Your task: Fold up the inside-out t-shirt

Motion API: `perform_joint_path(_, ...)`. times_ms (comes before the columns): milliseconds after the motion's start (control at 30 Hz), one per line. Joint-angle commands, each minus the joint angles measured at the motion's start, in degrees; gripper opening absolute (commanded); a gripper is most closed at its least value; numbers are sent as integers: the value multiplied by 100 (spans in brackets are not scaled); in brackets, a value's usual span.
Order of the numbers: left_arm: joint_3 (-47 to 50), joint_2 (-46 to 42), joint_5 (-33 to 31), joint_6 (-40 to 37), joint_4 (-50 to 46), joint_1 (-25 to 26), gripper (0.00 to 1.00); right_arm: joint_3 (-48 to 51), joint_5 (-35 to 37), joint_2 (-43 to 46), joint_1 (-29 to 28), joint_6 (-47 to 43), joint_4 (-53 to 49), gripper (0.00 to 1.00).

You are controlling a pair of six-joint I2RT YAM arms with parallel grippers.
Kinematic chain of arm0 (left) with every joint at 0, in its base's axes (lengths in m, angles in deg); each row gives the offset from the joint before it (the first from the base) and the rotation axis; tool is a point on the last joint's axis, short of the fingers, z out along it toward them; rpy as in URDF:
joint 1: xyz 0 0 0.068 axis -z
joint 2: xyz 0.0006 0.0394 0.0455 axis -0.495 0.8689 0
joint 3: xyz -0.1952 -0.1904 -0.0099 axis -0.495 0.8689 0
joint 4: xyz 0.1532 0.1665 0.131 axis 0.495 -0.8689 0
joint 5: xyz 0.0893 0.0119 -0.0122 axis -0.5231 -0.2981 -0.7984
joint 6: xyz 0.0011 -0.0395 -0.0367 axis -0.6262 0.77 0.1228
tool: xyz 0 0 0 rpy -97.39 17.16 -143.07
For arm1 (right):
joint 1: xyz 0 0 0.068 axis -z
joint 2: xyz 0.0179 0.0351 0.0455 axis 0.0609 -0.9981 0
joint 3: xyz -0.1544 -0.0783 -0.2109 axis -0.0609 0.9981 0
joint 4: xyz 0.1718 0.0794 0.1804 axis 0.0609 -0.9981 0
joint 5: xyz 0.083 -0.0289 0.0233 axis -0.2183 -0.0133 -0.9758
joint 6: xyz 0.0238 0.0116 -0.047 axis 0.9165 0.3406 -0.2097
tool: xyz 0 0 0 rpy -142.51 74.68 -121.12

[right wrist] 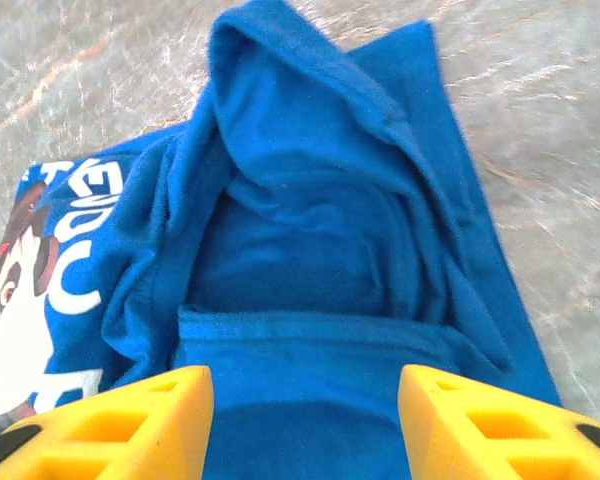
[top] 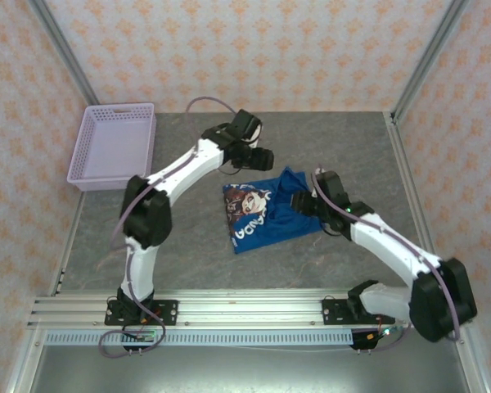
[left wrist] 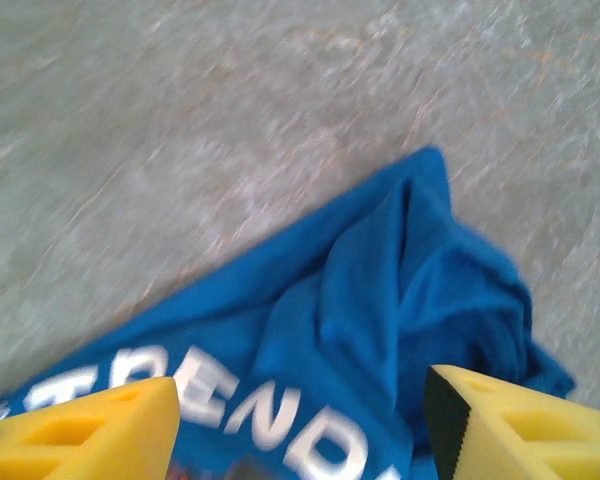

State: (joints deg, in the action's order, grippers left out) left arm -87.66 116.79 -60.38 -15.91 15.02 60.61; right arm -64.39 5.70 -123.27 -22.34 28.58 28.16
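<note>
**A:** What do we have at the far left?

**B:** We see a lavender mesh basket (top: 113,146) in the far-left corner of the grey table (top: 188,254), well apart from everything else.

**A:** And moving right from there?

**B:** We come to the left gripper (left wrist: 302,385), which hangs over the far edge of the inside-out t-shirt (top: 266,217). In its wrist view its yellow fingers (left wrist: 90,430) stand wide apart with nothing pinched between them. Blue cloth with white lettering lies under the gap.

**A:** Where exactly do we place the shirt?

**B:** Near the middle of the table, between the two grippers. It lies rumpled, with white letters and a cartoon face showing on its left part and plain blue folds bunched on its right.

**A:** And at the right?

**B:** The right gripper (right wrist: 305,372) sits over the shirt's right side. Its fingers (right wrist: 500,425) are parted and grip nothing. A hem runs across just ahead of them, with a hollow of blue fabric beyond it. We cannot tell whether the fingertips touch the cloth.
</note>
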Motion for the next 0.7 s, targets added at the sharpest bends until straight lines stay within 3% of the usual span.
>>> perform_joint_path(0, 1124, -829, -453, 99, 569, -105, 68, -589, 217, -651, -50, -574, -500, 53)
perform_joint_path(133, 2086, -1292, -137, 265, 804, -92, 69, -1004, 603, -1315, -46, -743, -1064, 53)
perform_joint_path(467, 3117, -1287, 177, 557, 1305, -31, 68, -1228, 670, -1940, 6, -766, -1244, 30)
perform_joint_path(667, 3406, -1277, 147, 634, 1491, -27, 68, -1084, 633, -1773, 92, -720, -1253, 5)
